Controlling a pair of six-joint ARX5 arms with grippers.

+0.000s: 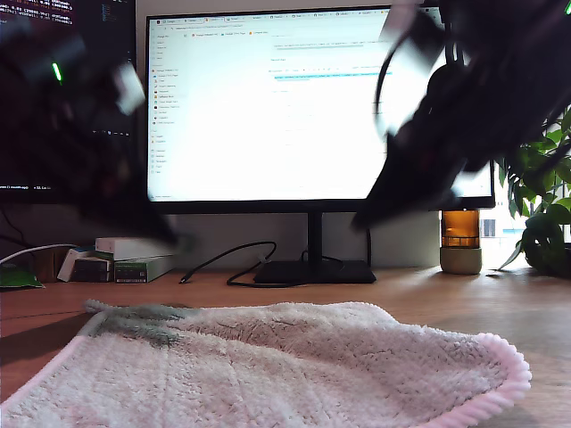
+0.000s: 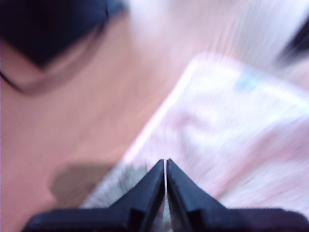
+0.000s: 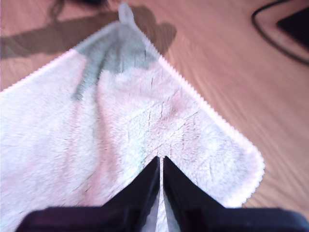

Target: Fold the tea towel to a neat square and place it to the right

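- The tea towel (image 1: 285, 366) lay spread flat on the wooden counter (image 1: 464, 299), at the near edge in the exterior view, with the monitor (image 1: 312, 102) and its stand far behind it.
- It looked unfolded, one layer thick, its pink ribbed hem (image 1: 513, 379) curling round the corner on the exterior view's right.
- My guess was that it would handle as something light and limp: fluffy terry, no stiffness, likely to sag and drape from any point it was lifted by, and grippy rather than slippery.
- Nothing about it looked fragile; the risk seemed to be bunching or dragging across the counter rather than damage.
- The firm rolled hem at a corner struck me as the best place to pinch, since the pile in the middle would only tent up.
- The small loop (image 3: 126, 13) stood at the far corner in the second wrist view, beside a greyish patch (image 3: 113, 53) I took for shadow.
- My first hand (image 2: 165, 166) had its jaws pressed together with nothing between them, hovering over the towel's edge; the view was badly blurred.
- My second hand (image 3: 161, 164) was likewise clenched and empty, above the cloth near a rounded corner (image 3: 251, 169).
- Both arms showed only as dark blurs above the counter in the exterior view.
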